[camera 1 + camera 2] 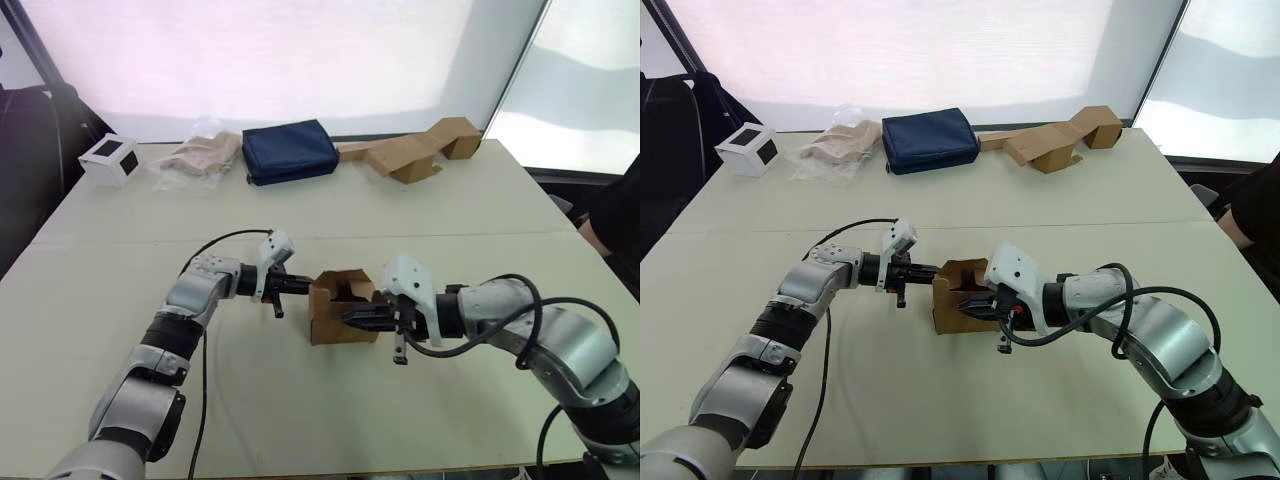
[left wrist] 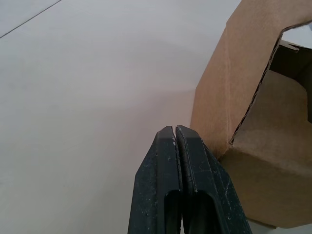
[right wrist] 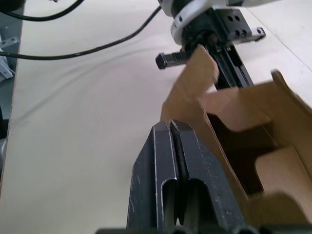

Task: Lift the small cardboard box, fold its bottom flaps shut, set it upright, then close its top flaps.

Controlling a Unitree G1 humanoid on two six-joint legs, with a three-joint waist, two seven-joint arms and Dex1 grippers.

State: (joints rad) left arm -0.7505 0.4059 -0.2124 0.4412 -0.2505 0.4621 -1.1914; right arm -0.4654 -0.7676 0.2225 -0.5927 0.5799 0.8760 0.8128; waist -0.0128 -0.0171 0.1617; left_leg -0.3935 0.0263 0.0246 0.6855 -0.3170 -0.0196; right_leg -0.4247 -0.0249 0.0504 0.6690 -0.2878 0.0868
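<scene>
A: How do the jaws stand on each side?

B: The left gripper [image 2: 175, 134] has its jaws pressed together with nothing between them, its tip just beside the outer wall of the small cardboard box [image 1: 340, 305]. The right gripper [image 3: 169, 127] is pressed together too, lying against the box's near wall by the open side; whether it pinches the cardboard edge I cannot tell.

A: And where is the box?

B: On the worktop [image 1: 300, 400], near the middle, between the two grippers. Its opening faces up, with the flaps [image 3: 195, 73] standing loose and one raised towards the left gripper.

A: Any writing or labels?

B: None that can be read; the box is plain brown.

A: What else is around?

B: Along the far edge, well apart from the box: a white cube with black squares [image 1: 110, 160], a crumpled clear bag [image 1: 200, 155], a dark blue pouch [image 1: 290, 150] and a strip of joined brown cardboard pieces [image 1: 415, 150]. Black cables [image 1: 215, 245] trail from both arms.
</scene>
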